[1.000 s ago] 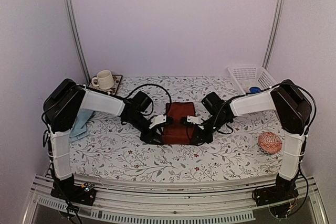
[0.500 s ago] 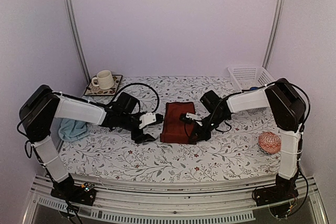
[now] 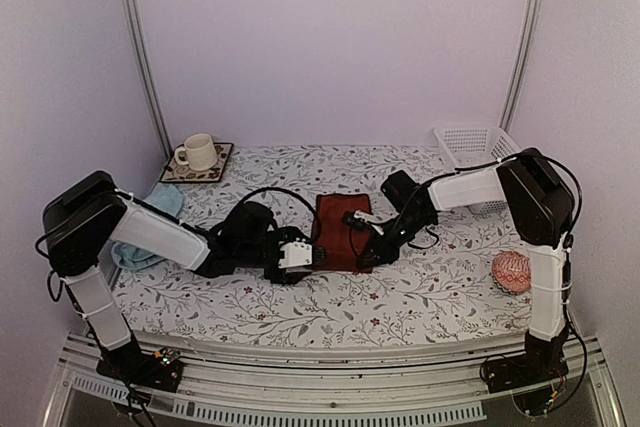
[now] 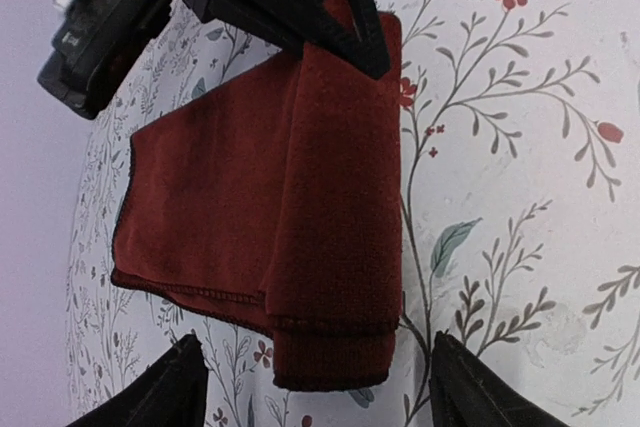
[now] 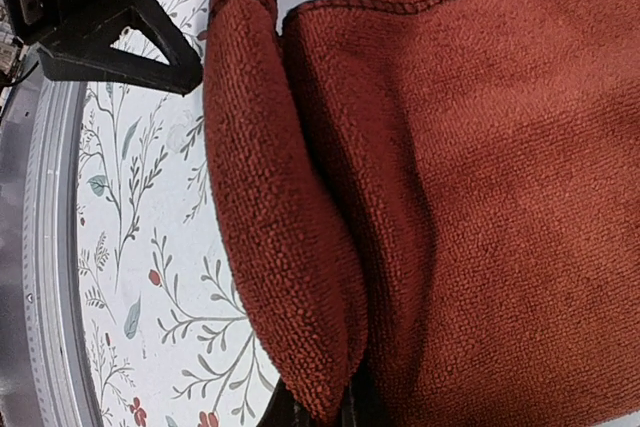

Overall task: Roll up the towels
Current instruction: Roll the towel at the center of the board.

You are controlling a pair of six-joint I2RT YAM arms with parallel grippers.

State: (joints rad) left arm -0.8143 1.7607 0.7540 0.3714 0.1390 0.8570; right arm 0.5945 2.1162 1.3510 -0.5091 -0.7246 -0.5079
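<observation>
On the floral bench (image 3: 430,292), the right tool (image 3: 362,245) is pinching the part-rolled red towel (image 3: 338,219) against unrolling while the left tool (image 4: 315,387) is gaping beside it.

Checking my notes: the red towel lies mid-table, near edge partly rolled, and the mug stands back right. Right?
No: the mug stands back left, as the top external view shows. The red towel lies mid-table, near edge partly rolled.

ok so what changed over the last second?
Left claw pulled away from the red towel toward the left, then swung back in low. It now sits open, straddling the left end of the roll. Right claw stayed pinched on the other end. Towel, mug and basket unmoved.
</observation>
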